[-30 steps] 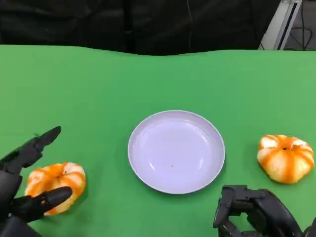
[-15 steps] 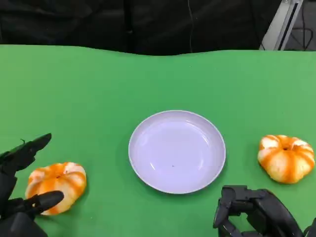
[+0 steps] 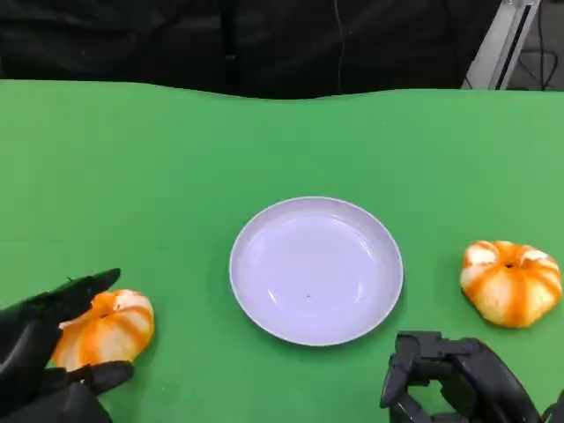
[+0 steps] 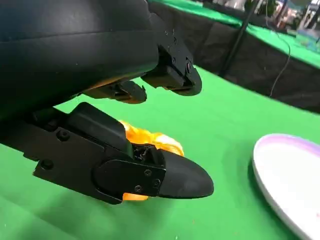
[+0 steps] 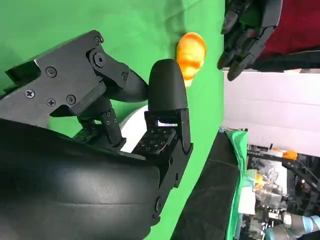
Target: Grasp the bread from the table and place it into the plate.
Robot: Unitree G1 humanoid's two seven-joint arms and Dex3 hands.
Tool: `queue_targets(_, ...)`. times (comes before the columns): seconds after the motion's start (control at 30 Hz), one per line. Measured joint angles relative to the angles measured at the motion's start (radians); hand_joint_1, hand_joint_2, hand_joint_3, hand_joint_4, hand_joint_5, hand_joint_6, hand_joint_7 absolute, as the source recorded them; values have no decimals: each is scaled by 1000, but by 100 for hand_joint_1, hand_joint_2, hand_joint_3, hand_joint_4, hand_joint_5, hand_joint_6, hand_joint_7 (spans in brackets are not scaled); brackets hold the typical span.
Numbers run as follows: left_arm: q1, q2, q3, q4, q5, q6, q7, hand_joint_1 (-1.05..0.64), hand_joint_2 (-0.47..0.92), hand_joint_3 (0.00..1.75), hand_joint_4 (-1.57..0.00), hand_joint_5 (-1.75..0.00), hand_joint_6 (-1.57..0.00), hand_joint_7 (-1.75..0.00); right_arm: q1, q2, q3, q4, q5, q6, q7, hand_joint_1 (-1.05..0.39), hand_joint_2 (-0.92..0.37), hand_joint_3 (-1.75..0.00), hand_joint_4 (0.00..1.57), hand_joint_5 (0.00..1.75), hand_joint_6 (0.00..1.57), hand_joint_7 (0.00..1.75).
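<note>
Two orange-and-white pumpkin-shaped breads lie on the green table. The left bread [image 3: 110,326] sits at the front left, the right bread [image 3: 510,282] to the right of the plate. The pale lilac plate [image 3: 264,220] stands between them with nothing in it. My left hand [image 3: 44,352] reaches over the left bread, one finger over its top and the thumb [image 3: 99,375] at its near side; a firm grip cannot be made out. From the left wrist the bread [image 4: 150,142] shows between the black fingers [image 4: 175,180]. My right hand [image 3: 449,379] rests at the front right, fingers curled in, holding nothing.
Green cloth [image 3: 176,159] covers the table up to a dark backdrop at the far edge. A metal stand leg [image 3: 493,44] rises at the back right. The right wrist view shows the left bread [image 5: 191,54] under my left hand [image 5: 247,30].
My left hand has come down toward the left bread, its fingers still spread wide. The bread, the plate and the right hand have not moved.
</note>
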Motion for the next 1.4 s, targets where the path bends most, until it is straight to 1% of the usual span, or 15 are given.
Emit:
queue_targets(0.13, -39, 15, -58, 77, 12, 17, -8, -97, 92, 30, -48, -1, -48, -1, 1, 0, 0, 0, -1, 0, -1, -11, -57, -105, 83, 158, 85, 129)
queue_targets(0.2, -46, 18, -69, 90, 12, 18, -8, -97, 92, 30, -48, -1, -48, -1, 1, 0, 0, 0, -1, 0, -2, -11, -57, -105, 83, 158, 85, 129)
queue_targets(0.37, -56, 34, -80, 91, 10, 19, -8, -97, 92, 30, -48, -1, -48, -1, 2, 0, 0, 0, -1, 0, -2, -11, -57, -106, 83, 158, 85, 129)
queue_targets(0.8, -56, 40, -93, 91, 3, 24, -7, -97, 92, 30, -48, -1, -48, -1, 2, 0, 0, 0, -1, 0, -2, -11, -56, -106, 83, 158, 85, 129)
queue_targets(0.83, -56, 40, -93, 91, 3, 26, -7, -102, 92, 30, -43, 0, -51, -1, 2, 0, 0, 0, -1, 0, -2, -10, -56, -106, 82, 157, 85, 129)
queue_targets(0.87, -81, 45, -109, 124, 24, 34, -2, -103, 92, 30, -41, 0, -51, -2, 6, -1, -2, -1, 0, -1, -3, -10, -56, -106, 82, 157, 85, 129)
queue_targets(0.97, -216, 78, -188, 293, 130, 93, 9, -105, 92, 31, -39, 0, -52, -2, 4, 3, 3, -3, -1, -1, -4, -9, -57, -106, 82, 157, 85, 129)
queue_targets(1.07, -287, 97, -217, 364, 153, 118, 24, -105, 92, 32, -39, 0, -53, -2, 10, 2, 1, -3, -1, -1, -6, -10, -57, -106, 82, 157, 85, 129)
queue_targets(1.2, -327, 124, -238, 443, 154, 124, 37, -105, 92, 32, -39, 0, -53, -1, 11, 2, 2, -4, -2, 0, -11, -10, -56, -106, 82, 157, 85, 129)
queue_targets(1.3, -335, 138, -248, 458, 148, 130, 45, -105, 92, 32, -39, 0, -53, -1, 9, 2, 3, -4, -3, 0, -12, -10, -56, -107, 82, 158, 85, 129)
queue_targets(1.4, -336, 139, -255, 467, 143, 130, 55, -105, 92, 32, -39, 0, -53, -1, 8, 2, 3, -4, -3, 0, -12, -10, -56, -107, 82, 158, 85, 129)
